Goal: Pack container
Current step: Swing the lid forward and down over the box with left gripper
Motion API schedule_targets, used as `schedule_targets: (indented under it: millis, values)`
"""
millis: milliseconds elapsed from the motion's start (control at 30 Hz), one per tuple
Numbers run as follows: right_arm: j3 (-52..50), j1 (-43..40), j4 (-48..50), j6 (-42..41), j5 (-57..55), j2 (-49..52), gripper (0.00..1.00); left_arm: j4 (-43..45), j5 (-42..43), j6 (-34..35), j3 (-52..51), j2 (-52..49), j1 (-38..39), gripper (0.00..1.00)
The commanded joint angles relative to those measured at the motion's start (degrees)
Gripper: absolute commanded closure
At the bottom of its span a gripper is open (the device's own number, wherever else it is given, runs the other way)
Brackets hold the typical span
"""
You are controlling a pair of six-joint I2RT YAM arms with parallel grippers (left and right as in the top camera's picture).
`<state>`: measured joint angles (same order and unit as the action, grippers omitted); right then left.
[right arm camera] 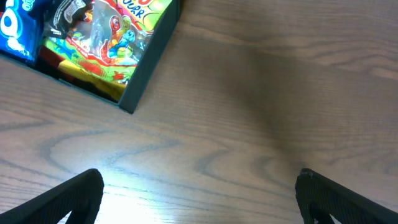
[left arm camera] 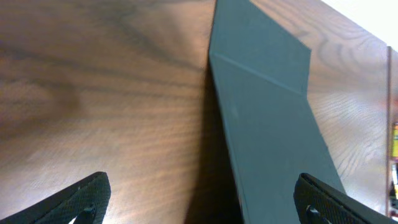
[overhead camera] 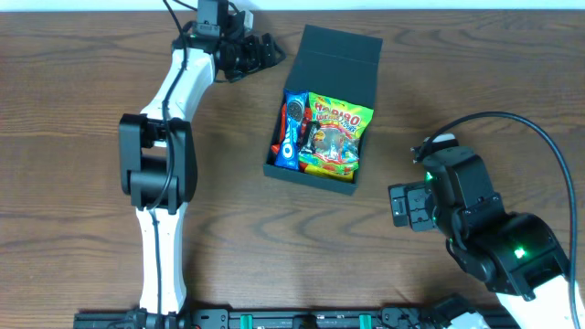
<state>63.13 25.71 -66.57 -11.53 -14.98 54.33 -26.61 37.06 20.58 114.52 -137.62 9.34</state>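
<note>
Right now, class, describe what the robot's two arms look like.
The left arm has white links and blocky black joints. The right arm shows mostly black housings, green lights and a looping black cable. Both have black textured jaws.

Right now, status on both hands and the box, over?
Left hand open, empty, beside the lid. Right hand open, empty, over bare table. Box open, sweets bag and biscuit pack inside. No obstruction seen.

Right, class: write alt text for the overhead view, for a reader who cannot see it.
An open dark teal container on a wooden table holds an Oreo packet and a Haribo bag. The left gripper hovers by its raised lid; the right gripper sits apart, to its right.
</note>
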Motion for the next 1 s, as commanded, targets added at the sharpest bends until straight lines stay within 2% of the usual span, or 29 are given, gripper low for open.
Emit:
schedule_targets:
  millis: [0,133,500,800,967]
  values:
    - [-0.04,-0.98,0.11,-0.57,-0.22,-0.31,0.01,3.15,4.90,5.64,1.16,-1.84,0.68,0.05]
    - [-0.04,-0.98,0.11,-0.59,-0.22,-0.31,0.01,7.85,9.16,9.11,1.16,-4.28,1.90,0.05]
    - [-0.04,-0.98,0.11,-0.57,-0.22,-0.31,0.01,9.77,10.43,9.18,1.16,-4.57,6.14,0.05]
    - [-0.04,-0.98,0.04,-0.44,-0.22,-0.31,0.01,18.58,21.40,7.34,2.23,-4.55,7.19,0.05]
    - [-0.04,-0.98,0.20,-0.15,-0.24,-0.31,0.01,19.12,24.76,3.91,7.13,-4.55,7.15,0.05]
